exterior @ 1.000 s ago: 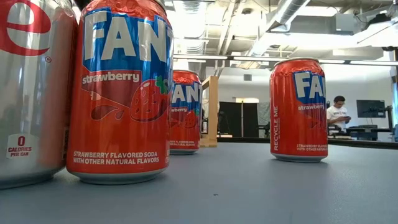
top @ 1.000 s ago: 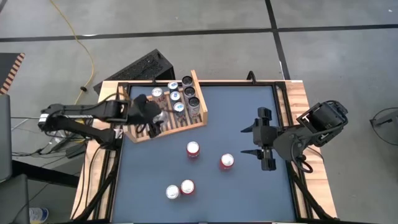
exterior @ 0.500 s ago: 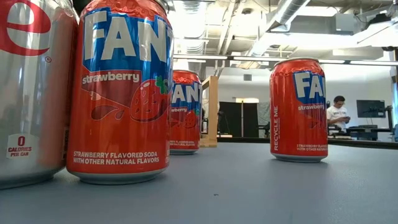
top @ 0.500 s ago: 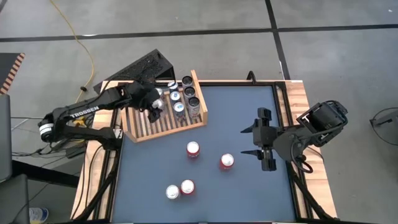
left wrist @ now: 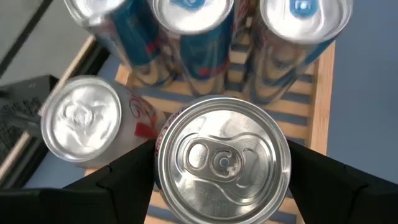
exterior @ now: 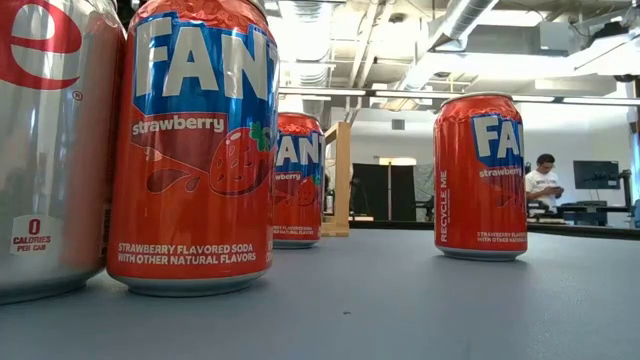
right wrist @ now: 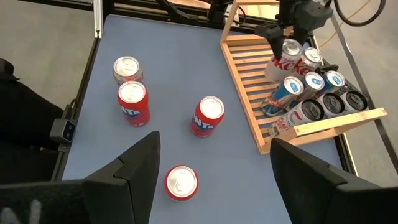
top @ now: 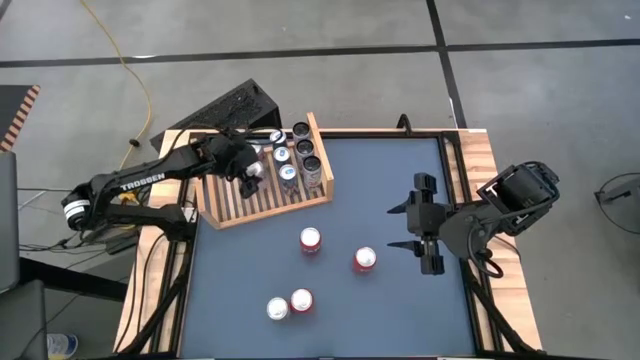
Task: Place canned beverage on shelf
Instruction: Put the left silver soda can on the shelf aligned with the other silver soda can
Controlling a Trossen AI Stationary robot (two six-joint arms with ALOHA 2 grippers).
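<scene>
Silver can (left wrist: 222, 158), gripped by left gripper (top: 247, 172) above light-wood shelf (top: 262, 199). Beside it: another silver can (left wrist: 81, 118); beyond, blue cans (left wrist: 191, 12) crowd the rack. Right gripper (top: 424, 223) spread wide, empty; red cans (top: 310, 240) near it on blue-grey table (top: 390, 180). Black ridged box (top: 225, 107) behind shelf.

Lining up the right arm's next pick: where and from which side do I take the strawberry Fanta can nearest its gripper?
Grip the strawberry Fanta can across its round side wall at mid-height, coming level from the side of the open right gripper. It stands upright, apart from other cans, so both fingers fit. The left gripper holds a Diet Coke can at the shelf.
</scene>
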